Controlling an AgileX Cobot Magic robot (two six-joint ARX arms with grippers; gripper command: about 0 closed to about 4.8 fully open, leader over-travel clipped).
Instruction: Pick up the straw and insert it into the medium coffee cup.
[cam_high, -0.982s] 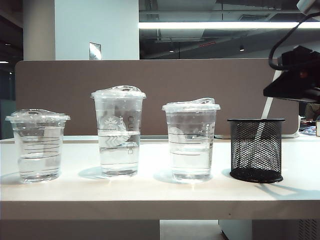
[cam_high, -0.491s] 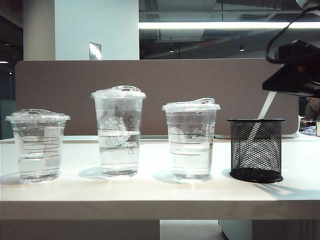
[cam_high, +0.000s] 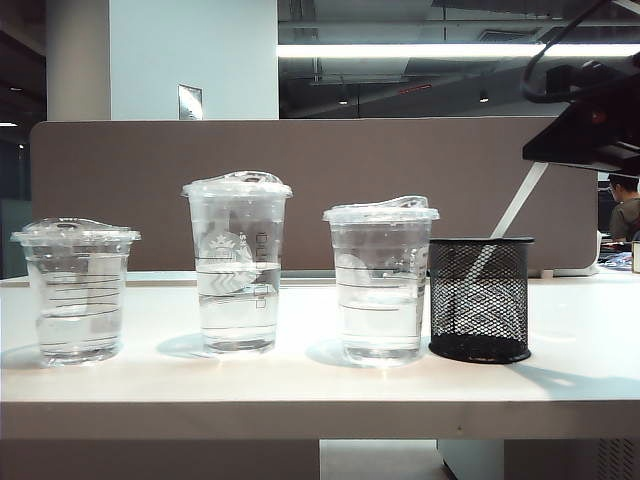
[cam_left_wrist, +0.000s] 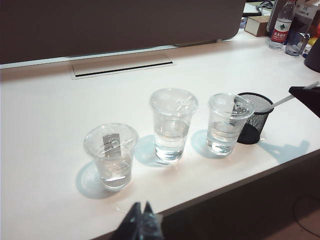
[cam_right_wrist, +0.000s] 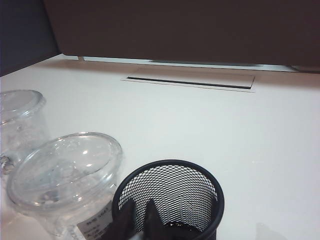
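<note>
My straw (cam_high: 518, 198) slants from the mesh holder (cam_high: 480, 298) up toward my right hand (cam_right_wrist: 139, 221), clamped on it above the holder. My left hand (cam_left_wrist: 140, 223), fingers together, hovers off the worktop (cam_high: 300, 385) edge.

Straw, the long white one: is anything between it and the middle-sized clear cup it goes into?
Only the black mesh pen holder: the thin white straw stands inside it, right beside the lidded clear plastic cup. The right gripper holds the straw above the holder; the left gripper hangs well away at the front left.
</note>
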